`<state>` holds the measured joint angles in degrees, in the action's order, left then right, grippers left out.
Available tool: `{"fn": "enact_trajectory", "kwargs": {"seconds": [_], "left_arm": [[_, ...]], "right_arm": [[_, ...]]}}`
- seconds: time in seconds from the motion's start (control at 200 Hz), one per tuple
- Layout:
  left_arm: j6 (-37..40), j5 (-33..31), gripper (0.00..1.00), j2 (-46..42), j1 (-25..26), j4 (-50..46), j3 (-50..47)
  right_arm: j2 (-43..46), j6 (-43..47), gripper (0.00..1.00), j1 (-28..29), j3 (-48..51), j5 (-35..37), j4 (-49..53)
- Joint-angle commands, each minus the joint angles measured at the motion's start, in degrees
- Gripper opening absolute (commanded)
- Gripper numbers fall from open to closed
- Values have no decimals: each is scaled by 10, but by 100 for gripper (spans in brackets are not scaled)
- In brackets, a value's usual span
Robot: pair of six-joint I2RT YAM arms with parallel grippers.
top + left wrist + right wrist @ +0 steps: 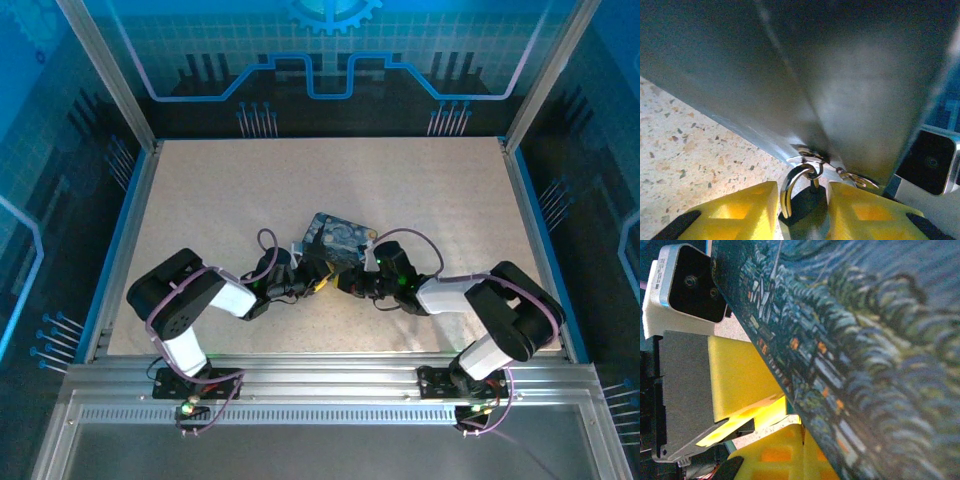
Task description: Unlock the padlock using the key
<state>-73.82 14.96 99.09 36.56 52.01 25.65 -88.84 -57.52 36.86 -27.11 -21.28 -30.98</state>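
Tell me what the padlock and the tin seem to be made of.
The padlock: shackle looks like polished steel, bright and mirror-like; body dark, matte, possibly coated metal. The tin: apparently thin sheet metal, one face bare brushed grey with soft reflections, the other a glossy printed painting.

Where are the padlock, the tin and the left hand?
padlock (pixel 807 207): left wrist view, on its dark body below the shackle.
tin (pixel 338 240): top external view, on the painted lid.
left hand (pixel 802 192): left wrist view, midway between its yellow fingertips.
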Motion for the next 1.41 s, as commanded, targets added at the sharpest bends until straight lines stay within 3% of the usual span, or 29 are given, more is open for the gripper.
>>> {"fn": "enact_trajectory", "kwargs": {"seconds": [0.0,0.19,0.565,0.865,1.091,1.216,1.401], "left_arm": [[-6,-9,28,-18,6,8,-8],[-2,-19,13,-35,6,-4,-13],[10,-40,5,-72,9,-43,-14],[-8,-60,4,-101,12,-41,-24],[-49,-68,0,-125,12,-45,-31],[-60,-67,0,-152,12,-111,-18],[-62,-66,0,-192,12,-319,50]], "right_arm": [[-9,-13,0,10,-13,-6,-44],[0,1,2,11,-8,9,-27],[22,62,24,11,8,31,-12],[101,211,43,12,25,42,34],[163,346,55,28,28,114,92],[192,413,62,35,41,142,79],[218,550,62,64,65,183,45]]}}
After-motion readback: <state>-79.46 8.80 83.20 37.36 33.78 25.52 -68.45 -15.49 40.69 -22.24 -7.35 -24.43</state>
